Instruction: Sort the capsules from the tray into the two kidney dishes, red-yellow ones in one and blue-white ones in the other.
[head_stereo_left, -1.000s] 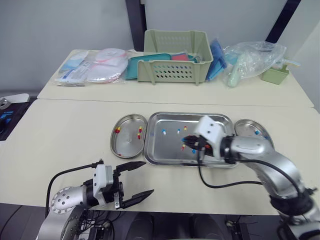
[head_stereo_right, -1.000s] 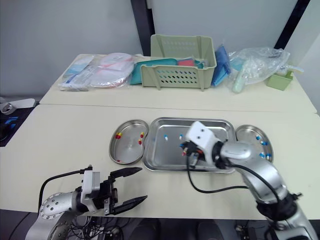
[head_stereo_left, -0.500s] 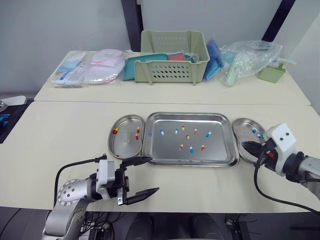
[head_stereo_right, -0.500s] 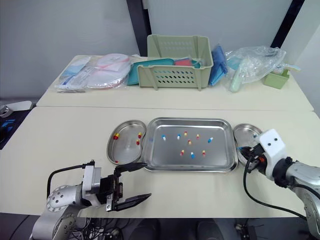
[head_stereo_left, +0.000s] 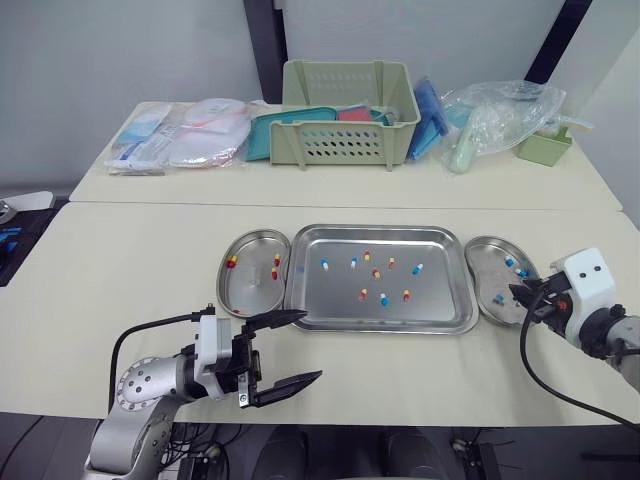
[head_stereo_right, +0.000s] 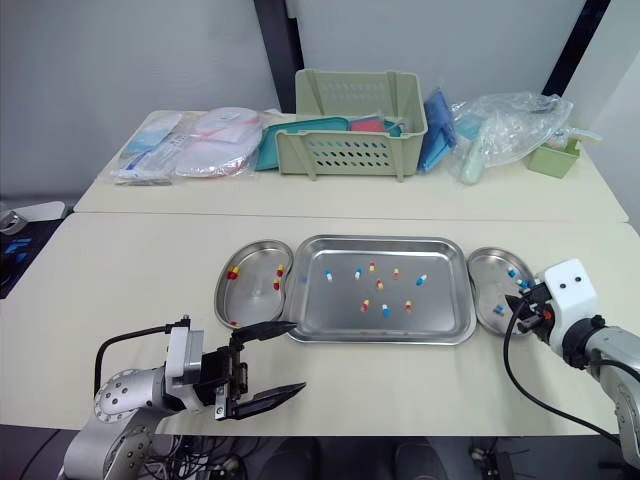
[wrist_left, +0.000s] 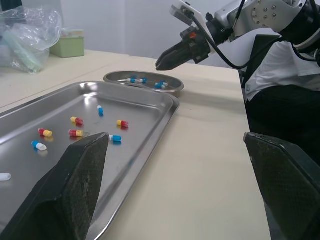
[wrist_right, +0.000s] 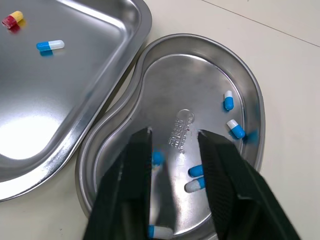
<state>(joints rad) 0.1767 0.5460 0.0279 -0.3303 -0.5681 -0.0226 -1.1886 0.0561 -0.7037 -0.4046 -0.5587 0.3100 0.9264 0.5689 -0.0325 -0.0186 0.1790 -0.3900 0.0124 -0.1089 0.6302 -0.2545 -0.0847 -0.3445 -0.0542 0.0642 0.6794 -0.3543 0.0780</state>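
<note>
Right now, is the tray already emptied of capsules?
No, several capsules of both colours lie in the tray.

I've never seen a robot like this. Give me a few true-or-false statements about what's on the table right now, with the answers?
1. The right kidney dish holds blue-white capsules. True.
2. The left kidney dish holds blue-white capsules too. False: the left kidney dish holds red-yellow capsules.
3. The tray is empty. False: the tray has capsules of both colours in it.
4. The left gripper is open and holds nothing. True.
5. The right gripper hangs over the tray. False: the right gripper hangs over the right kidney dish.
</note>
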